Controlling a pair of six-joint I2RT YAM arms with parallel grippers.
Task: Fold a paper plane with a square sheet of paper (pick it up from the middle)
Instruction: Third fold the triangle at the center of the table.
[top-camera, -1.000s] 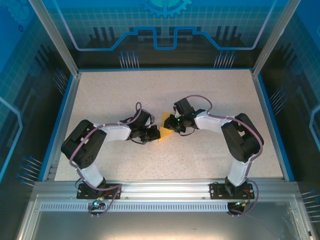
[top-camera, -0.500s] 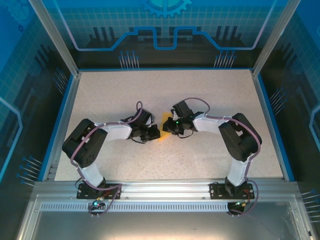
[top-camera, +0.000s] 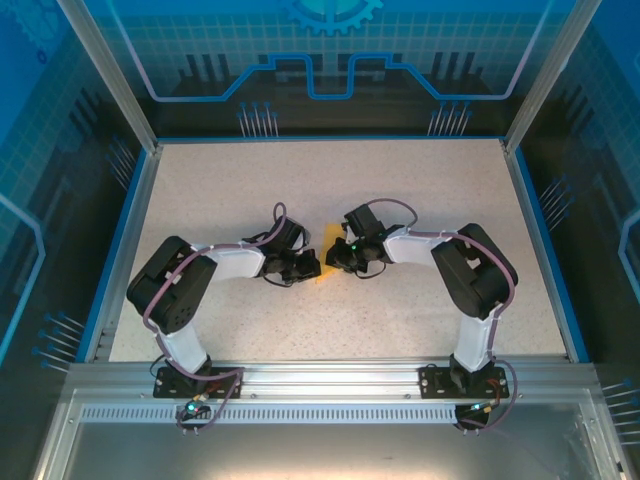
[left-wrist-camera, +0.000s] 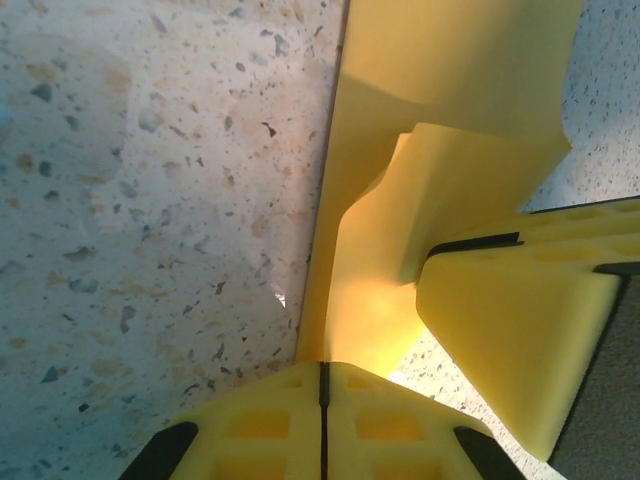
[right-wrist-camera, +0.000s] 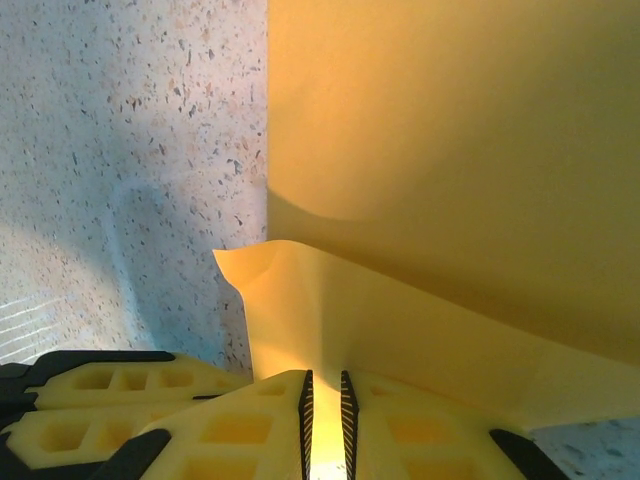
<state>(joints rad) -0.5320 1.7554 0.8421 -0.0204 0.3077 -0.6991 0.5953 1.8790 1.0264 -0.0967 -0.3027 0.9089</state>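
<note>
My two arms met at the middle of the speckled table (left-wrist-camera: 150, 200), wrists turned in toward each other, with the square sheet of paper (right-wrist-camera: 450, 150) caught between them. My left pincer (left-wrist-camera: 322, 375) had its fingers pressed together, only a thin seam between the pads, and an edge of the orange-yellow sheet ran down into that seam, so I judged it clamped on the paper. My right pincer (right-wrist-camera: 324, 385) was still part open at the paper: a thin strip of it glowed in the narrow slot between the pads. From the right wrist, the sheet rose from between the pads as a lifted flap with one free corner curling to the left, while the larger part lay flat on the table beyond. From the left wrist, the paper stood up in a soft bend, not a sharp crease, and one finger (left-wrist-camera: 500, 350) of the right pincer sat just beside that bend, touching it. Holding from two sides seemed the point: one grip to anchor the sheet, the other to carry a flap over. I judged the folding to be at an early stage, since no narrow dart shape was there yet. Thin paper pulled between two grips could tear or slip out.
</note>
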